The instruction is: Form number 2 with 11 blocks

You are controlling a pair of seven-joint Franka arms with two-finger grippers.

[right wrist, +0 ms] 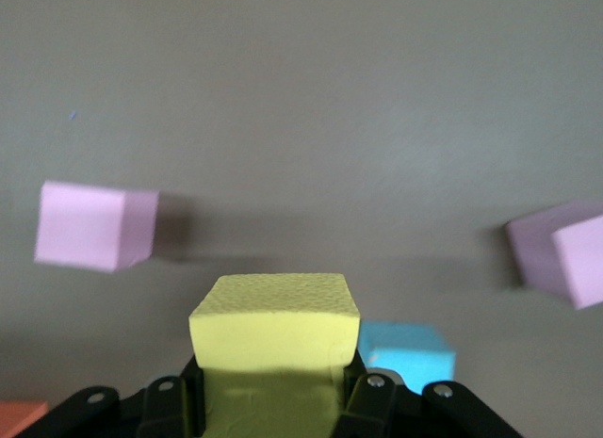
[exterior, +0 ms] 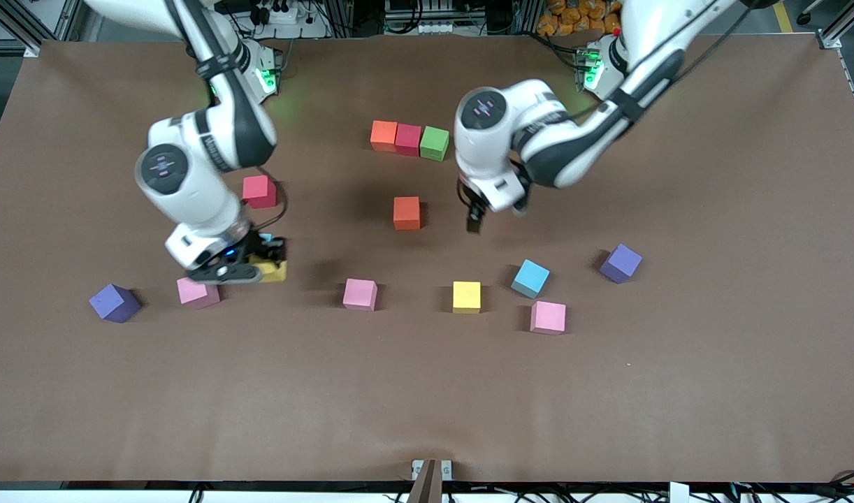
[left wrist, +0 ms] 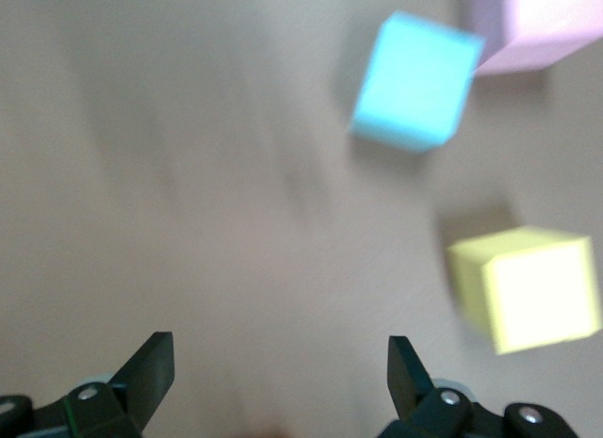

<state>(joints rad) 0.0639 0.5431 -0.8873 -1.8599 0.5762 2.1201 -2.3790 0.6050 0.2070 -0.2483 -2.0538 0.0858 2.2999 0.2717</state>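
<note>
We see the number 2 only just started. At the top middle of the front picture three blocks touch in a row: an orange block (exterior: 384, 135), a red block (exterior: 408, 139) and a green block (exterior: 435, 142). One more orange block (exterior: 407, 212) sits alone just below them. We think the row is the top of the 2, so eight blocks are still left to place.

Going from left to right, we see a purple cube (exterior: 114, 302), a pink block (exterior: 197, 292), and the right gripper (exterior: 249, 269) high above the table, clenched on a yellow block (right wrist: 274, 334). A light blue block (right wrist: 405, 353) peeks out beside it. Above sits a deep pink block (exterior: 259, 191). Next come a pink block (exterior: 360, 294), a yellow block (exterior: 467, 296), and the left gripper (exterior: 477, 218), spread wide and holding nothing, over bare table. Then a light blue block (exterior: 530, 278), a pink block (exterior: 548, 317) and a purple cube (exterior: 620, 263).

We count three pink, two orange, two yellow, two light blue, one red, one deep pink, one green, two purple.
</note>
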